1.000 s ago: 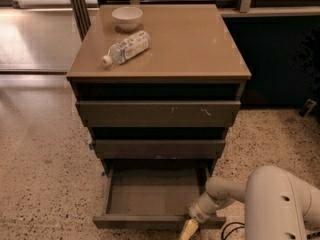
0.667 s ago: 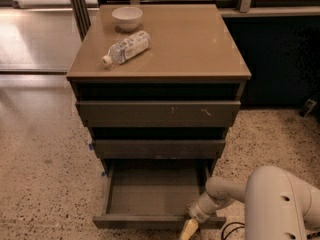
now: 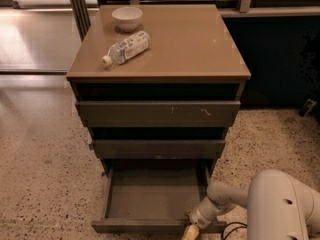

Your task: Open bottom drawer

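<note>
The tool (image 3: 191, 231) sits at the front-right edge of the pulled-out bottom drawer (image 3: 150, 201); its state cannot be told.

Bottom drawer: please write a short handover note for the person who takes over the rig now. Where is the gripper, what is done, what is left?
Gripper: low at the right end of the bottom drawer's front edge; its state, and whether it grips the edge, cannot be told.
Bottom drawer: pulled well out, its shallow tray in view.
Middle drawer and top drawer: pushed in.
On the cabinet top: a bowl and a lying bottle, untouched.
Done: the drawer looks open.
Left: probably only to pull the arm clear without pushing the drawer back.
</note>
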### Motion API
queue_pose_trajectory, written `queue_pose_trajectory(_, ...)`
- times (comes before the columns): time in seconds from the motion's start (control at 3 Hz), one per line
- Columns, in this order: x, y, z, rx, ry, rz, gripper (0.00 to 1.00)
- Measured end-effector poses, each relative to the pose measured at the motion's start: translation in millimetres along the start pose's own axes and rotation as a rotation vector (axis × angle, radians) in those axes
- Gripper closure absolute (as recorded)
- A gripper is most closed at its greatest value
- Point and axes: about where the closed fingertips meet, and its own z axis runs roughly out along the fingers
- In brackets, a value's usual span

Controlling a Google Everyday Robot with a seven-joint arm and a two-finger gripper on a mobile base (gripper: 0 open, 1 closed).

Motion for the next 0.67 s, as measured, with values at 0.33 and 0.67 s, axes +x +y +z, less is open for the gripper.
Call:
queue_pose_trajectory(0.33,14.8,21.4,2.9,-0.016,-0.014,0.031,0.00)
queue_pose_trajectory(0.67,14.8,21.4,2.9,-0.016,-0.014,0.031,0.00)
